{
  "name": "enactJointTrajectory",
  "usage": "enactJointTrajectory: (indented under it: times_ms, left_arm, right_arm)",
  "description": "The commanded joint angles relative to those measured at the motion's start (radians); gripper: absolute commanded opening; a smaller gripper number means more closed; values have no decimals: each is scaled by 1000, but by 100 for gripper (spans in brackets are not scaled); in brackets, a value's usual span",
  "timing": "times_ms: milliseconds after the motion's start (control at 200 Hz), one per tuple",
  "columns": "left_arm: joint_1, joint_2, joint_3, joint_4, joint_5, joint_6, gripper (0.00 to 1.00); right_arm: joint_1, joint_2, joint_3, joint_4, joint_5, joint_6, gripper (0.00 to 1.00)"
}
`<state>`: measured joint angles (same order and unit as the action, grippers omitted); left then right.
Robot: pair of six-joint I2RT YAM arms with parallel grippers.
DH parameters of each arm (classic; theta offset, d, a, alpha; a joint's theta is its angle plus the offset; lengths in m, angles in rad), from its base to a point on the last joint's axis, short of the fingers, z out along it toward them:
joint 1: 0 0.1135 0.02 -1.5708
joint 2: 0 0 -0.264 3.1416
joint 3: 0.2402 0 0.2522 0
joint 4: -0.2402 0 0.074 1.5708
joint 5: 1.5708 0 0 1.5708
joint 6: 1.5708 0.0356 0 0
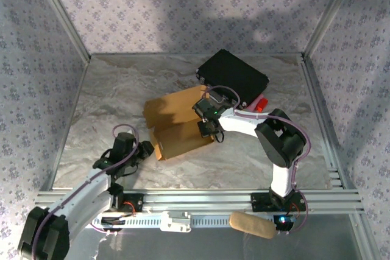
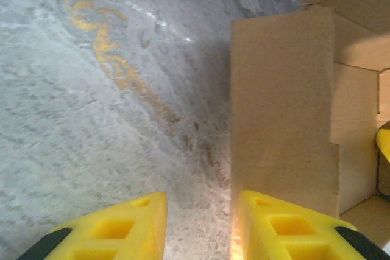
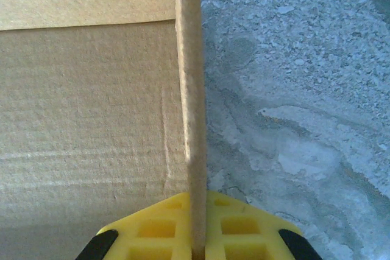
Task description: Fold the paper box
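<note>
While our right arm point(image 1: 268, 135) bends over the table point(image 1: 109, 89), right gripper point(image 3: 196, 199) pinching a wall of the paper box point(image 1: 177, 123), our left gripper point(image 2: 201, 198) sits low at the box's eight o'clock, narrowly parted, empty.

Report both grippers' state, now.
Left gripper: open, nothing between the jaws.
Right gripper: shut on an upright panel of the paper box.

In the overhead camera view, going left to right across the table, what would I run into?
First the left gripper → then the paper box → then the black case.
</note>
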<state>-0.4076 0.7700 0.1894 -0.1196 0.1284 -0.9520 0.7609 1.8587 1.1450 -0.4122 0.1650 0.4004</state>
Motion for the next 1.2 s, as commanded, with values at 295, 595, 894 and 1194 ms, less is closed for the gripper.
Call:
enactJointTrajectory:
  times_ms: [295, 595, 894, 1194]
  left_arm:
    - [-44, 152, 32, 227, 39, -4, 31]
    - [-114, 201, 62, 243, -12, -14, 31]
    - [-141, 59, 60, 120, -82, -16, 35]
    - [-134, 93, 42, 148, -62, -18, 34]
  right_arm:
    - [9, 14, -5, -63, 0, 12, 2]
    - [18, 20, 4, -66, -2, 11, 1]
    - [18, 27, 8, -72, -1, 10, 1]
    - [25, 31, 22, -85, 6, 10, 1]
